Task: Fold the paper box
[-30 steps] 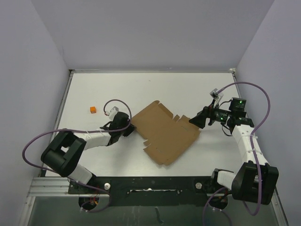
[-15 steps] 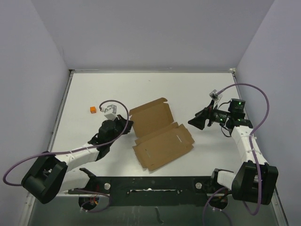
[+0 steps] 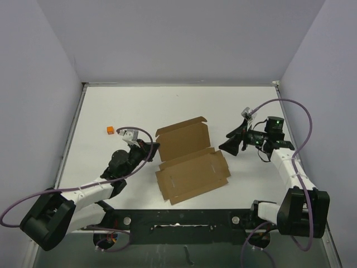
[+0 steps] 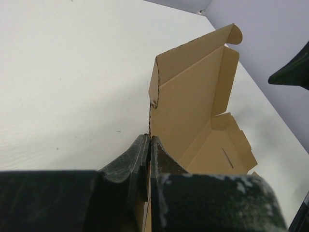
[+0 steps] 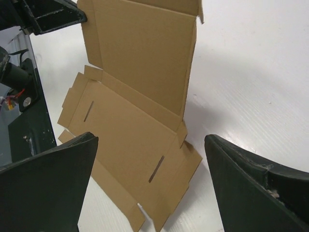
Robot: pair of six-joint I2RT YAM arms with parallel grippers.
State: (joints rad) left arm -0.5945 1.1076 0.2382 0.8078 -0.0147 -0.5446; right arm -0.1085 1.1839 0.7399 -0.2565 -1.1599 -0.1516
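The paper box (image 3: 192,170) seems light and easily creased, so the left gripper (image 3: 153,147) pinches its left edge; the right gripper (image 3: 230,146) is released.

I can see the paper box (image 4: 193,106) edge inside my left gripper (image 4: 149,159) jaws; the orange speck (image 3: 110,130) left of it is too small to identify.

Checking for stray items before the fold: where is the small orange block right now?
In the top view, the orange block sits alone on the left side of the table, just left of the left gripper, which pinches the paper box.
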